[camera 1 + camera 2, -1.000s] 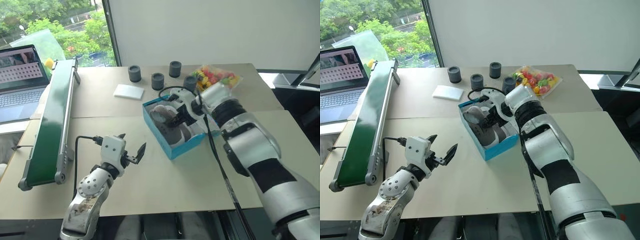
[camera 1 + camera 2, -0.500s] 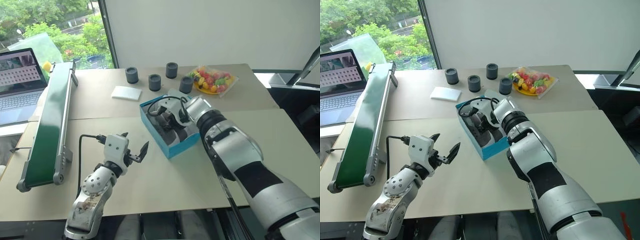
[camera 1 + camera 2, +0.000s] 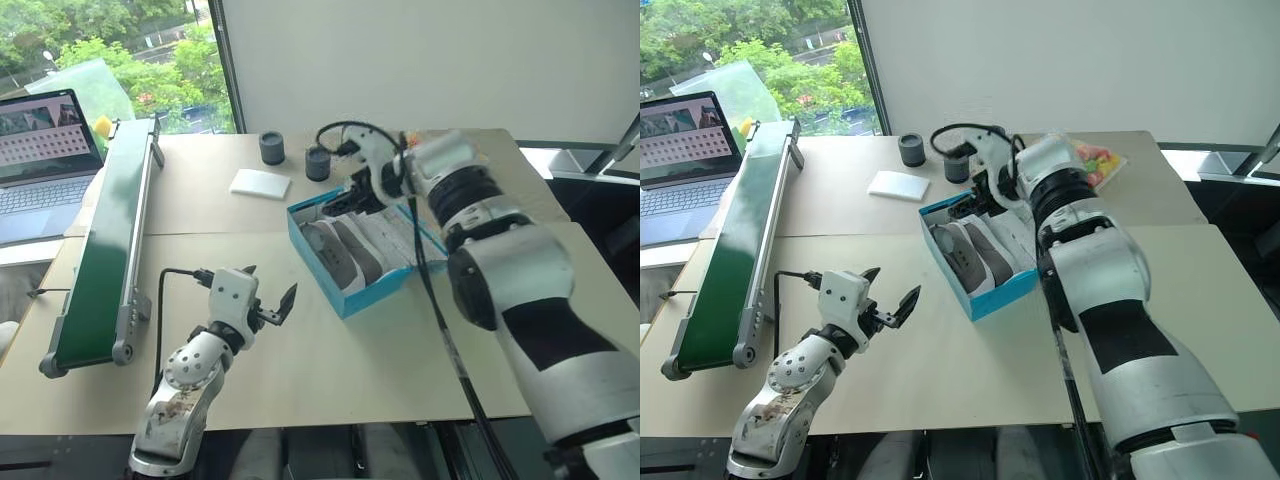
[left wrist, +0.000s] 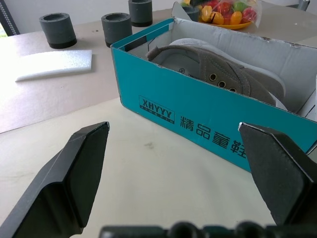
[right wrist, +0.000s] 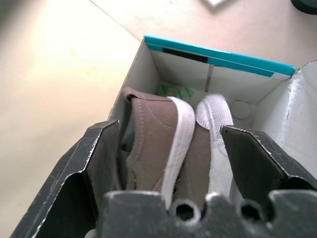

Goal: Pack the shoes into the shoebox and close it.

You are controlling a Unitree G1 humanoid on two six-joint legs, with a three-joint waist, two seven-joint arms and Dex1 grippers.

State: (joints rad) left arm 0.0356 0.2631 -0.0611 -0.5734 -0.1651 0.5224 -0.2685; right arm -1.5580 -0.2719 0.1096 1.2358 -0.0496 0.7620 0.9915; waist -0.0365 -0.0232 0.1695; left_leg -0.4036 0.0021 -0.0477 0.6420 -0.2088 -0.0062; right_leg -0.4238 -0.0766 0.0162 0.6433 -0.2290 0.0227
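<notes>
Risk: the lid flap beyond the shoebox [image 3: 345,262] could crease or catch on a shoe heel if pushed down askew.
Shoebox: turquoise cardboard, white inside, mid-counter [image 3: 330,370], lid open.
Shoes [image 3: 340,250]: grey canvas, pale trim, lying side by side inside the box.
Right tool [image 5: 168,148]: spread, empty, above the shoes.
Left tool [image 3: 270,297]: spread, empty, near the counter's front edge.

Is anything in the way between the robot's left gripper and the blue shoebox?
Nothing visible is. The left gripper hangs open over bare table, and between it and the near wall of the shoebox there is only tabletop. The shoes lie inside the box, and the right gripper is above its far end.
</notes>
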